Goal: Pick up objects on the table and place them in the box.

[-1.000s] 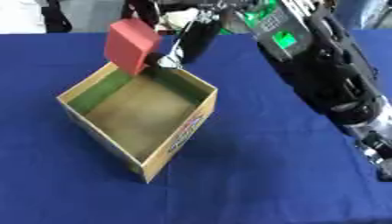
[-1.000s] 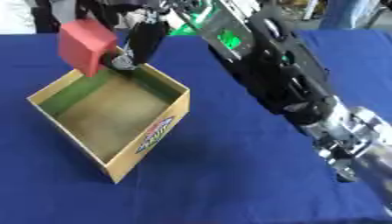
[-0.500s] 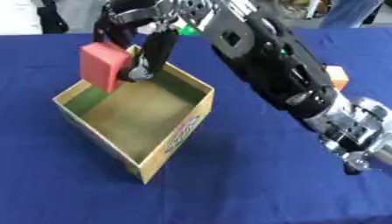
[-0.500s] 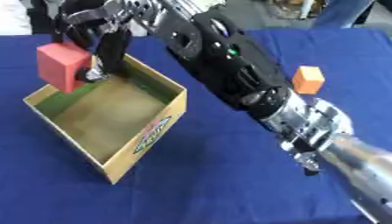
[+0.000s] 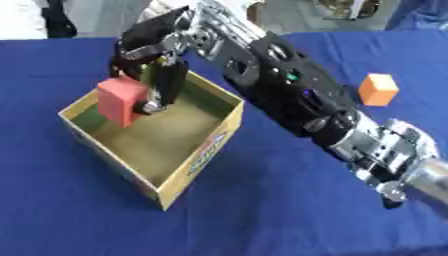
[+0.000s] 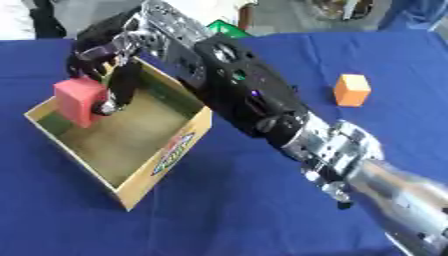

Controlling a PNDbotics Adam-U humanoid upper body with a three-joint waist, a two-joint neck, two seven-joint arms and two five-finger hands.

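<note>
Fingers of the right hand pinch a red block over the open box; an orange cube sits well apart on the blue tabletop.

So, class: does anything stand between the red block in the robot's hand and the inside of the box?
Nothing visible does. The right hand holds the red block over the open box, whose floor looks bare.
</note>
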